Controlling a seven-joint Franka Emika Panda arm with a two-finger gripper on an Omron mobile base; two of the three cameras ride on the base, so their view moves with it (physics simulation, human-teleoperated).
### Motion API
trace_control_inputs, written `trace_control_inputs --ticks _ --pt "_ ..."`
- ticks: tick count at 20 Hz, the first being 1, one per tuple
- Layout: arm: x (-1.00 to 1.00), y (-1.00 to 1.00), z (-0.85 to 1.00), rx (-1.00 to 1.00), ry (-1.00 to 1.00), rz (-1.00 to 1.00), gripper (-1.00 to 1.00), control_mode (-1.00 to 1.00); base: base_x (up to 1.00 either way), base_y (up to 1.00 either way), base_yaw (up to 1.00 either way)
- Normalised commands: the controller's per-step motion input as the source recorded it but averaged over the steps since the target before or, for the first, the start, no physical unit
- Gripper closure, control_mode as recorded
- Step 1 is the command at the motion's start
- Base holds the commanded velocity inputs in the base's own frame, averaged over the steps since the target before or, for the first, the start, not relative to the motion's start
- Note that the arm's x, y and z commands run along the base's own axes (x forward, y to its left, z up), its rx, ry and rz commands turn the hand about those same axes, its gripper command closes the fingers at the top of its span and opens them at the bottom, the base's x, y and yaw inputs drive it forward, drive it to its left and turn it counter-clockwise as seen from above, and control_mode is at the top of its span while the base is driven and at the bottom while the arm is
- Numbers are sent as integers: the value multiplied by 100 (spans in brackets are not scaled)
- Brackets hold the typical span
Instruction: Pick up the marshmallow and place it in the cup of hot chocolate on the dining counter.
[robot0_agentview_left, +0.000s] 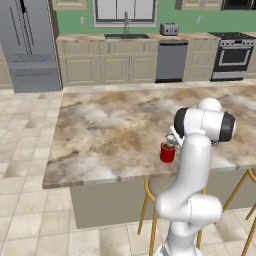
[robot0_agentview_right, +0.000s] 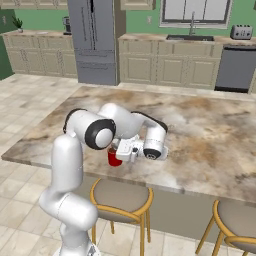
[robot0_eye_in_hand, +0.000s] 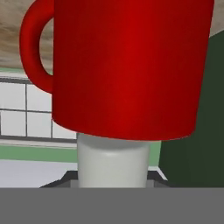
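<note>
While the marshmallow (robot0_eye_in_hand: 113, 162) sits clamped between the gripper's (robot0_eye_in_hand: 113, 186) dark tips in the hand view, its top meets the rim of the red mug (robot0_eye_in_hand: 127, 65), which appears upside down there because the hand is rolled over. Judging from this, the block is at the mug's mouth, so the arm should centre it over the opening before the fingers part; releasing off-centre could let it catch the rim and drop onto the counter (robot0_agentview_left: 110, 130). From the base cameras the mug (robot0_agentview_left: 167, 152) stands upright near the counter's front edge, above a stool (robot0_agentview_right: 120, 197), with the hand (robot0_agentview_right: 131, 148) pressed close beside and above it. The left one shows the marshmallow and the fingertips small, just above the mug's mouth; the hand view reveals the grip most clearly.
</note>
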Motion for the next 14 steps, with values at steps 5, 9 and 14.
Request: trace_control_inputs --ticks 5,9,14 --pt "7 4 -6 0 0 0 100 -100 0 0 0" --pt "6 0 -22 0 0 0 -100 -100 0 0 0" --pt "20 0 -5 0 0 0 -100 -100 0 0 0"
